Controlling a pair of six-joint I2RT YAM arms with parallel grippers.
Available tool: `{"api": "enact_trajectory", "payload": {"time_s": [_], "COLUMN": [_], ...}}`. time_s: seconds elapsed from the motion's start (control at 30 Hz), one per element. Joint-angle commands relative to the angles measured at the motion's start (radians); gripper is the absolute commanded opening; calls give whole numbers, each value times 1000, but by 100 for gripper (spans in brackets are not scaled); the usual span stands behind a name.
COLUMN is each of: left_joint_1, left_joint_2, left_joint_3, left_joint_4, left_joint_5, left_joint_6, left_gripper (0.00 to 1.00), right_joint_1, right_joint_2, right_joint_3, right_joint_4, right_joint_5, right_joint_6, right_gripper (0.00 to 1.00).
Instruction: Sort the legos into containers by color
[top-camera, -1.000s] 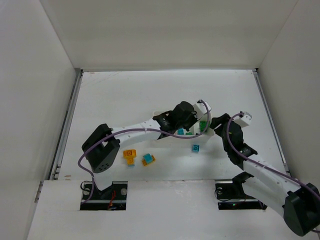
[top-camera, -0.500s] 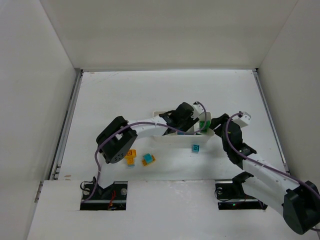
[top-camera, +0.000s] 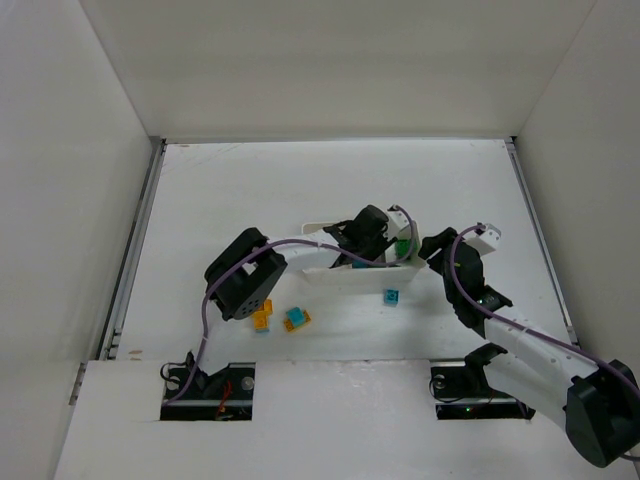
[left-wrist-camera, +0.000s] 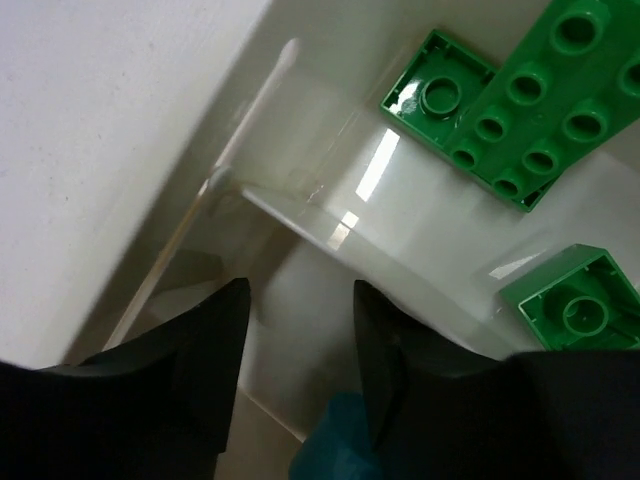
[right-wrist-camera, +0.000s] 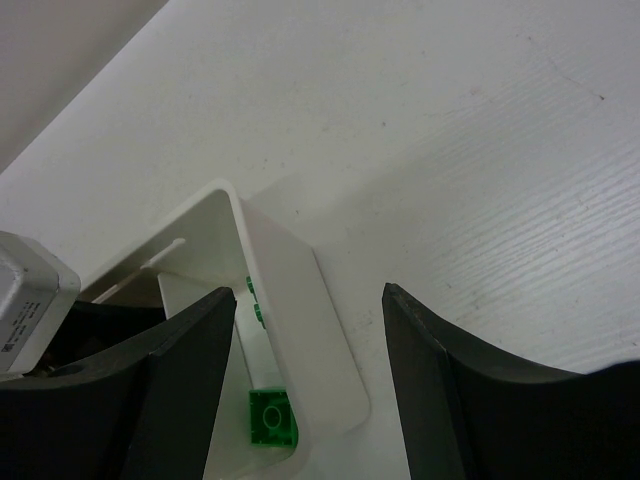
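The white tray (top-camera: 318, 229) lies mid-table. My left gripper (top-camera: 380, 254) hangs low inside it, jaws open (left-wrist-camera: 300, 300) over the tray floor beside a thin divider (left-wrist-camera: 400, 272). A cyan lego (left-wrist-camera: 345, 440) shows low between the fingers, against the right one; I cannot tell if it is touched. Green legos (left-wrist-camera: 530, 110) (top-camera: 403, 248) lie in the right-end compartment. My right gripper (top-camera: 429, 247) is open (right-wrist-camera: 310, 295) and is held just outside the tray's right end.
On the table in front of the tray lie a cyan lego (top-camera: 391, 296), a cyan-and-orange pair (top-camera: 297, 319) and an orange lego (top-camera: 262, 319) partly under the left arm's elbow (top-camera: 240, 288). White walls enclose the table on three sides.
The left arm's elbow has swung right and forward, now covering part of the orange lego. Its gripper moved down into the tray, hiding the cyan lego there. The right gripper barely moved.
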Motion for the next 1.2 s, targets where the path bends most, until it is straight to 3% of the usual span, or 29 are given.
{"api": "enact_trajectory", "payload": {"time_s": [0.0,0.13,0.23,0.57,0.77,0.87,1.0,1.17], "left_joint_1": [14,13,8,-20,-21,-30,-30,-32], "left_joint_2": [3,-22,-59,-276,-298,-280,-223,-175], "left_joint_3": [29,22,14,9,5,18,32,44], "left_joint_4": [-21,-20,-14,-21,-50,-107,-178,-224], "left_joint_5": [20,12,3,-52,-48,-45,-75,-54], "left_joint_6": [-13,-4,-1,29,21,6,-42,-83], "left_gripper": [36,18,13,10,10,19,43,52], "right_joint_1": [10,10,10,10,10,10,11,11], "right_joint_2": [4,1,-2,4,-7,-10,-8,-15], "right_joint_3": [13,13,12,15,10,10,12,9], "right_joint_4": [52,52,52,54,54,54,54,54], "right_joint_5": [-1,-1,-1,-1,-1,-1,-4,-10], "right_joint_6": [-10,-10,-10,-10,-10,-10,-10,-10], "right_gripper": [67,67,67,67,67,67,67,67]}}
